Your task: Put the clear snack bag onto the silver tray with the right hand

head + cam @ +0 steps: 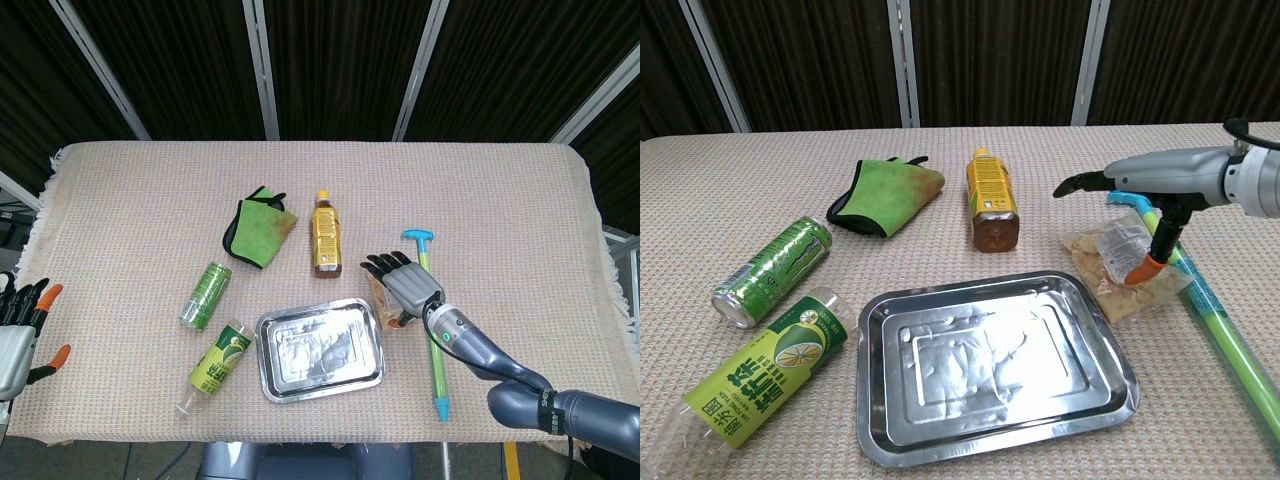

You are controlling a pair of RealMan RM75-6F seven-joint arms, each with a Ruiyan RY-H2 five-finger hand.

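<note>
The bag [1118, 262] lies on the tabletop [730, 190] just right of the tray [990, 440]; it looks light, soft, crinkly and slippery, so a pinch at a bunched edge seems best; the right hand [1140, 190] hovers over it, fingers extended, thumb tip touching the film, grip probably not yet made. The head view hides the bag under the hand; the chest view shows it plainly.

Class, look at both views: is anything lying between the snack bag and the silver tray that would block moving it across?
Nothing visible does. The snack bag lies just right of the tray, with only bare cloth between them. The right hand is already over the bag, a fingertip down on it.
</note>
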